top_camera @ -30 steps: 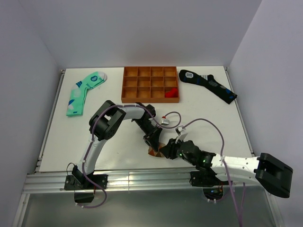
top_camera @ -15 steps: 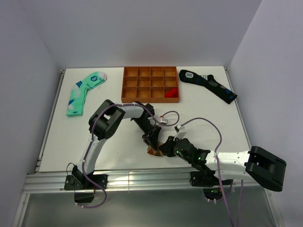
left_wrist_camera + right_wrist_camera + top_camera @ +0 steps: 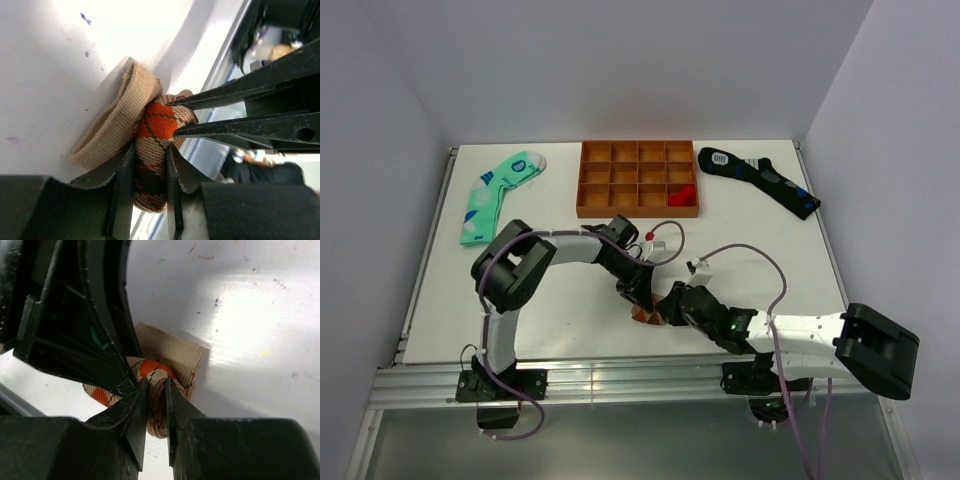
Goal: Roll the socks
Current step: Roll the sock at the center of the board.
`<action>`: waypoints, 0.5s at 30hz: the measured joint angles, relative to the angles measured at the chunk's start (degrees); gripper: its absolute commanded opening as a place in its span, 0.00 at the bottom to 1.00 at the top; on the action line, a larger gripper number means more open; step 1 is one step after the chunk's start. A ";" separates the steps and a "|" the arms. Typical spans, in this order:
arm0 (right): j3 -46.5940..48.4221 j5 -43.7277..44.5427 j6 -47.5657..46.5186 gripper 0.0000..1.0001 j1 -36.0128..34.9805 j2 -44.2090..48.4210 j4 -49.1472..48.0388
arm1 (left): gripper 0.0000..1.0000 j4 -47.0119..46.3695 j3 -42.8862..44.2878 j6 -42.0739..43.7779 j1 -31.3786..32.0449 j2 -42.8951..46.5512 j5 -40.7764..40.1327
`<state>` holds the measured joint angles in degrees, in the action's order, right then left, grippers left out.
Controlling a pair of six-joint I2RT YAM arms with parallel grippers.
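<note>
The tan-brown knit argyle sock with orange and cream diamonds sits at the near edge of the white table, about the middle, already bunched into a thick partial roll. Its plain ribbed cuff is the loose end, standing up off the table and, I think, trailing left of the roll. From above the bundle is too small and too hidden to judge its long axis; close up, the roll runs lengthwise between the left claw's fingers. The left claw is closed down on the roll's body, and the right claw has its narrow tips pinched on the orange end. So the rolling looks mid-way. To my eye the next move calls for turning the roll onto that cuff without letting it spring loose. Far off lie an orange compartment tray, a mint-green sock at far left and a black sock at far right.
</note>
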<state>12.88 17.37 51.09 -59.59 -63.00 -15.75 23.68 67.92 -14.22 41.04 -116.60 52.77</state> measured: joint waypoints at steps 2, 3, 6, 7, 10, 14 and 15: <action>0.61 1.29 0.24 0.02 -0.24 -0.59 0.61 | 0.09 -4.04 -2.25 -2.19 -0.02 1.77 -1.62; 0.83 1.75 0.33 0.02 -0.35 -0.81 0.83 | 0.09 -5.75 -3.19 -3.23 -0.02 2.51 -2.40; 1.77 3.43 0.50 0.02 -0.48 -1.68 1.64 | 0.11 -10.49 -5.60 -5.57 -0.02 4.55 -4.90; 2.05 3.96 0.52 0.02 -0.48 -1.97 1.84 | 0.12 -11.91 -6.27 -6.34 -0.02 5.18 -5.92; 2.91 5.57 0.85 0.02 -0.48 -2.86 2.51 | 0.13 -16.15 -8.17 -7.93 0.07 7.08 -9.27; 4.68 7.30 1.95 0.02 -0.46 -4.76 3.67 | 0.13 -20.31 -10.25 -9.46 0.20 9.33 -13.73; 5.01 7.56 2.14 0.02 -0.44 -5.09 3.96 | 0.13 -20.87 -10.58 -9.62 0.26 9.68 -14.56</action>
<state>17.89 24.93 53.23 -60.03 -68.10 -11.79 2.81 57.34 -23.83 41.30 -106.91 38.22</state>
